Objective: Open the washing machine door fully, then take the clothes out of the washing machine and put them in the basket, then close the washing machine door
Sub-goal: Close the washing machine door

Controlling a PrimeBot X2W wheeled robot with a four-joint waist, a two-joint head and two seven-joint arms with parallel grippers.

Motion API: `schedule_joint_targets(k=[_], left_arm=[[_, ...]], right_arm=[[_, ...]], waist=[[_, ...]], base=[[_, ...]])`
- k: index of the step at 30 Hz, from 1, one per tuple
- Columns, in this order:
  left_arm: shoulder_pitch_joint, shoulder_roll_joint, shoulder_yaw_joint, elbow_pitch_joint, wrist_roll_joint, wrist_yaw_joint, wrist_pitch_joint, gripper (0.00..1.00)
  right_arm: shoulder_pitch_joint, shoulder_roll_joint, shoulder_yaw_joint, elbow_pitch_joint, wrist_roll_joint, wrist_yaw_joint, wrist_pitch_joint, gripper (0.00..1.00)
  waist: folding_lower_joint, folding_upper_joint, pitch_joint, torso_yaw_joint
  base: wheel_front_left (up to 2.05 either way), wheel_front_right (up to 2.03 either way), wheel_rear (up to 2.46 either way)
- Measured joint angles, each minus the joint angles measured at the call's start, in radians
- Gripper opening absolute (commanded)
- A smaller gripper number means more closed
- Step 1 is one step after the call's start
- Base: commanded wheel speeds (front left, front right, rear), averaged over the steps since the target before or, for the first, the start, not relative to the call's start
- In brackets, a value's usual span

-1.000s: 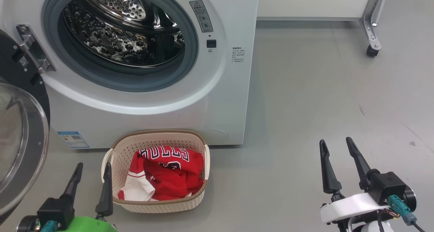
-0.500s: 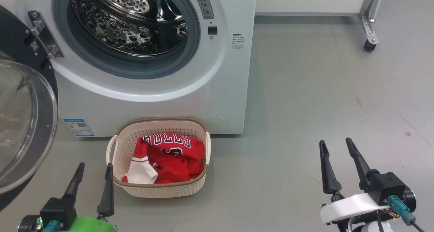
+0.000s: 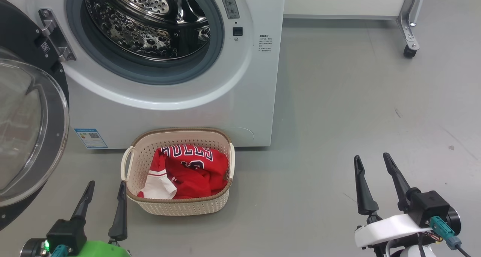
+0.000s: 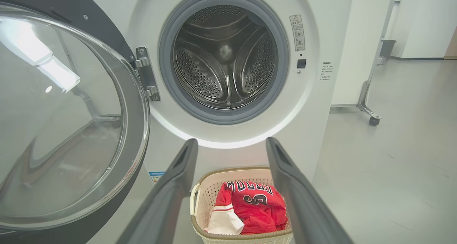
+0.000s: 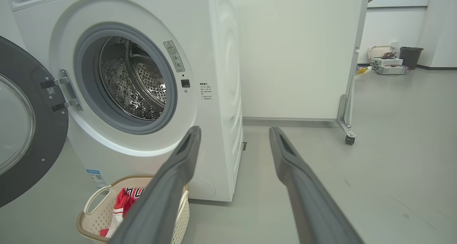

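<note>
The white washing machine (image 3: 255, 99) stands ahead with its door (image 3: 26, 129) swung wide open to the left; its steel drum (image 4: 225, 58) holds nothing I can see. On the floor in front sits the cream basket (image 3: 176, 206), and the red and white clothes (image 3: 188, 168) lie inside it. My left gripper (image 3: 106, 185) hovers open just left of the basket, nothing between its fingers. Far to the right over bare floor, my right gripper (image 3: 372, 157) is open and holds nothing.
A white panel on a metal leg with a caster (image 3: 409, 50) stands behind the washer to the right. Grey floor (image 3: 357, 106) spreads to the right of the machine. In the right wrist view a dark bin (image 5: 410, 55) and small boxes sit by the far wall.
The head camera has shifted, so washer and basket sit further right and a bit higher in view. Both grippers stay open in place. The clothes lie as before.
</note>
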Motion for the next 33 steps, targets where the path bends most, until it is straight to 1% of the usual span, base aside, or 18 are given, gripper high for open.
schedule_joint_targets(k=[16,21,25,33], left_arm=[[0.012,-0.002,0.004,-0.001,0.002,0.000,0.000,1.00],[0.012,-0.003,0.004,-0.002,0.008,0.000,0.000,1.00],[0.012,-0.004,0.004,-0.003,0.008,-0.007,0.000,1.00],[0.012,-0.006,-0.016,0.000,0.015,-0.008,0.000,1.00]], right_arm=[[0.000,0.000,0.006,0.000,0.000,0.000,0.000,1.00],[0.000,0.000,0.007,0.000,0.000,0.005,0.000,1.00],[0.000,0.000,0.007,0.000,0.000,0.005,0.000,1.00],[0.001,0.000,-0.003,-0.005,0.000,0.005,0.000,1.00]], waist=[[0.0000,-0.0001,0.004,-0.006],[0.0000,0.0000,0.004,-0.013],[0.0000,0.0000,0.004,-0.015],[0.0000,0.0000,0.008,0.013]], base=[[0.00,0.00,0.00],[0.00,0.00,0.00],[0.00,0.00,0.00],[0.00,0.00,0.00]])
